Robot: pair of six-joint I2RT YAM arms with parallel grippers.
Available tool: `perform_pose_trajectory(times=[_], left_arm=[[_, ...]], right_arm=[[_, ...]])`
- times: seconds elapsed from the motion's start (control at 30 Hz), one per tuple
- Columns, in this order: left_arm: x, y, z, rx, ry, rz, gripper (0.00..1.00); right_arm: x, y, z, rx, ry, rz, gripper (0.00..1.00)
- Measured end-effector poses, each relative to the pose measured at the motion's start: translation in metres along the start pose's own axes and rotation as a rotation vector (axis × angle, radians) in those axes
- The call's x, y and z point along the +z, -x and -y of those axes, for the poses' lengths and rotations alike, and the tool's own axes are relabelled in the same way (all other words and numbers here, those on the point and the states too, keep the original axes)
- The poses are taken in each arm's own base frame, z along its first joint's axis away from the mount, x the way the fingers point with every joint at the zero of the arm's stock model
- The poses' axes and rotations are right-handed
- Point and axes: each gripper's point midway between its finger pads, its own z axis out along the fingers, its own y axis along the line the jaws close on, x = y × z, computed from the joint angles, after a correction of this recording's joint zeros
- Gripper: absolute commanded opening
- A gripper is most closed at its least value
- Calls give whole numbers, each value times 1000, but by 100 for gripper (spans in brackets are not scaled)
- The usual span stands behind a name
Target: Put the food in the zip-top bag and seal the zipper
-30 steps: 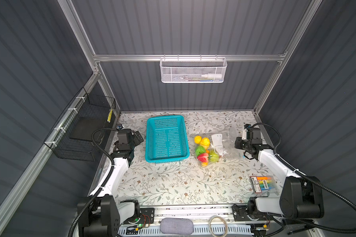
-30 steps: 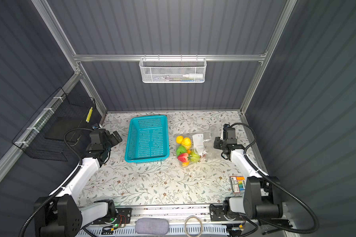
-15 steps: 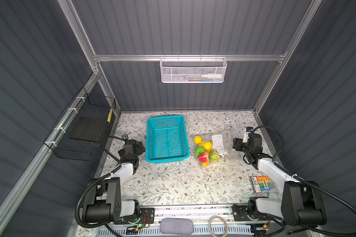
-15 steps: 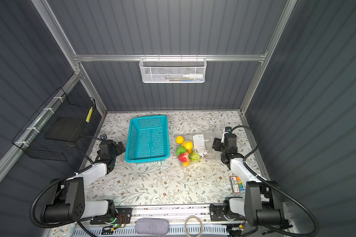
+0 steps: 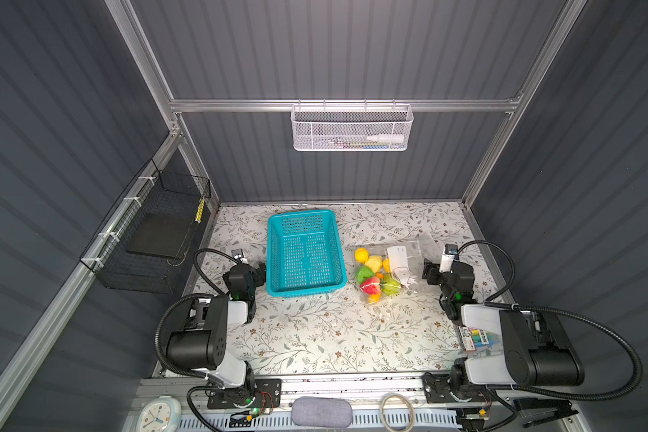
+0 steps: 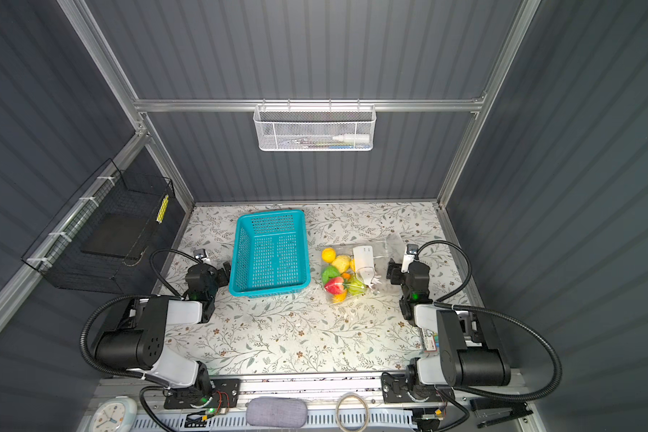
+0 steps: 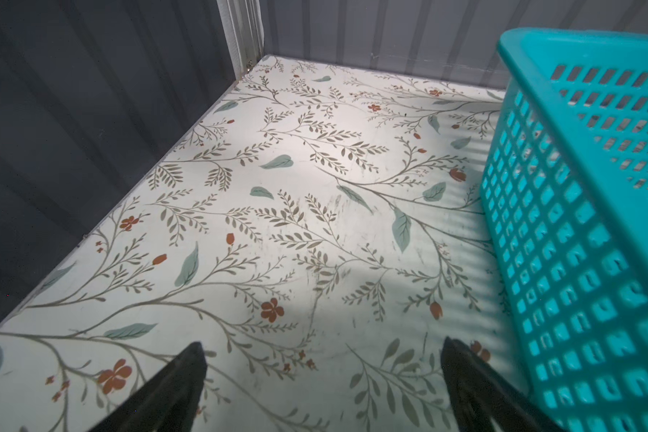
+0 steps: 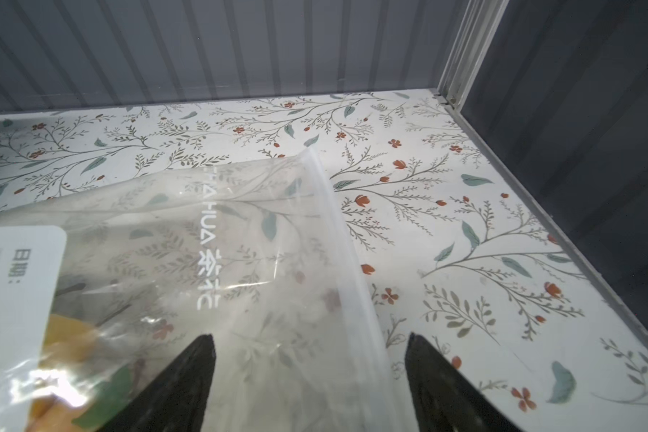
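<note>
The zip-top bag (image 5: 408,248) (image 6: 376,248) lies flat on the table right of the middle, white label (image 5: 397,256) up. The food (image 5: 371,275) (image 6: 333,276) shows through it as a clump of yellow, green, red and orange pieces. My right gripper (image 5: 429,273) (image 6: 391,275) is open at the bag's right edge. In the right wrist view the zipper (image 8: 337,239) runs as a clear strip between the right gripper's (image 8: 309,336) spread fingers; no slider shows. My left gripper (image 5: 260,271) (image 7: 322,342) is open over bare table beside the basket.
A teal basket (image 5: 303,254) (image 7: 577,224) stands left of the bag. A marker pack (image 5: 477,338) lies partly under the right arm. A white wire basket (image 5: 352,127) hangs on the back wall and a black one (image 5: 154,232) on the left wall.
The right gripper's jaws have spread apart at the bag's edge. The left gripper came down beside the basket.
</note>
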Motion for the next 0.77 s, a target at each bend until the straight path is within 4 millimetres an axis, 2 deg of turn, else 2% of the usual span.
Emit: perform_pose_trajectory(times=[0.07, 0.2, 0.6, 0.77], left_arm=[[3, -4, 1, 2, -6, 20, 100], [7, -17, 1, 9, -10, 11, 100], [9, -1, 13, 37, -4, 61, 100], [9, 0, 11, 39, 10, 63, 100]], right_arm=[[1, -3, 4, 6, -11, -6, 89], [1, 11, 11, 29, -45, 51, 92], [0, 21, 18, 50, -85, 92, 98], [0, 21, 20, 56, -89, 93, 99]])
